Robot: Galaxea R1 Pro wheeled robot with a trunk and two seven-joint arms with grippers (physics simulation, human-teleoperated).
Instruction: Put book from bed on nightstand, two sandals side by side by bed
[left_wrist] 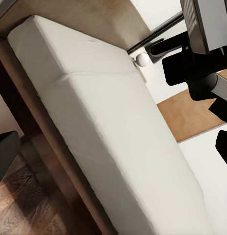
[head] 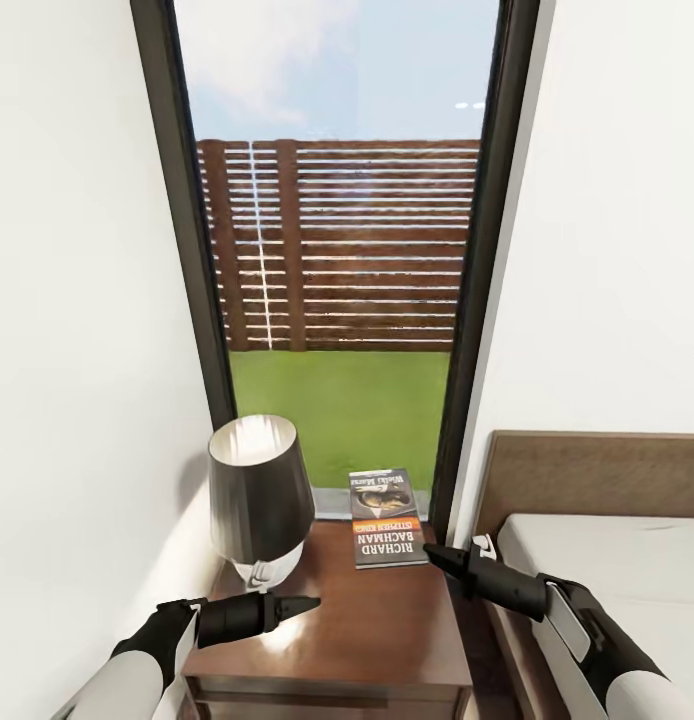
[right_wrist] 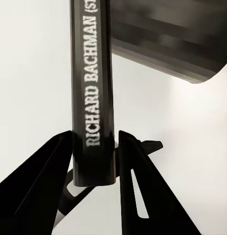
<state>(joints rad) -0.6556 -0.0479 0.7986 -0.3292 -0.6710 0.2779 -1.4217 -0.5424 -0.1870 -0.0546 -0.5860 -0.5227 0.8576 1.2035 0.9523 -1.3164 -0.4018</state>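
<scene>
White walls flanked a tall black-framed window. Beyond it stood a slatted wooden fence, green grass and pale blue sky with thin cloud. A dark-shaded lamp on a white base caught daylight. The wood-plank floor was brown.

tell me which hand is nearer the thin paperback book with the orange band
Right. The right hand holds the thin orange-banded paperback book, at its corner; the left hand hangs lower, near the dark-shaded lamp.
</scene>
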